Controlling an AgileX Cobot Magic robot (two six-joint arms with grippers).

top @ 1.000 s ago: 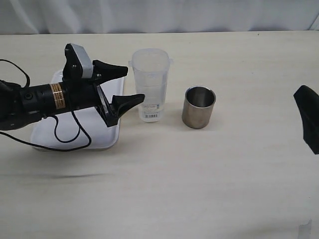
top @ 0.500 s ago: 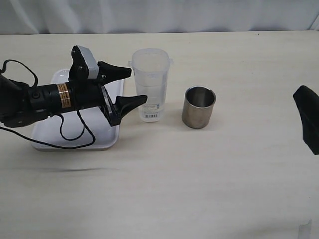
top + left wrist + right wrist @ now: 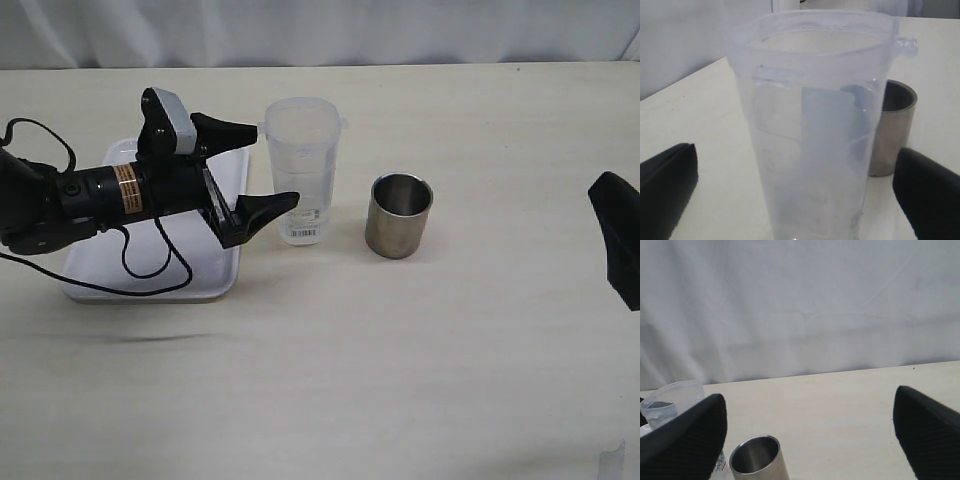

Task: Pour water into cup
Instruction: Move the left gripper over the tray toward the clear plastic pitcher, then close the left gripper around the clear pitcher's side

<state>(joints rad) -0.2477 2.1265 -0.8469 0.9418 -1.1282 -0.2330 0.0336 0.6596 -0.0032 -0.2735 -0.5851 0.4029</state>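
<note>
**Exterior view.** The left gripper [image 3: 277, 163] reaches in from the left over a white tray [image 3: 100, 272]. Its jaws are spread wide on either side of a tall translucent plastic container [image 3: 303, 170]. One finger lies near the container's rim and the other crosses in front of its lower body. The container stands upright on the bench [image 3: 400, 380] at the tray's right edge, with a barcode label near its base. Its contents cannot be made out. The cup [image 3: 399, 215], a short steel tumbler, stands upright and open-mouthed on the bench just right of the container, apart from it.

**Left wrist view.** The container fills the frame between the two dark fingers [image 3: 667, 185], and a clear gap shows on each side, so neither finger touches it. The cup appears behind the container, partly hidden by it.

**Right wrist view.** The right gripper [image 3: 808, 392] hangs above the bench with its jaws wide apart and nothing between them. Below it are the cup's dark interior and bright rim, with the container beside it at the frame's edge.
</note>
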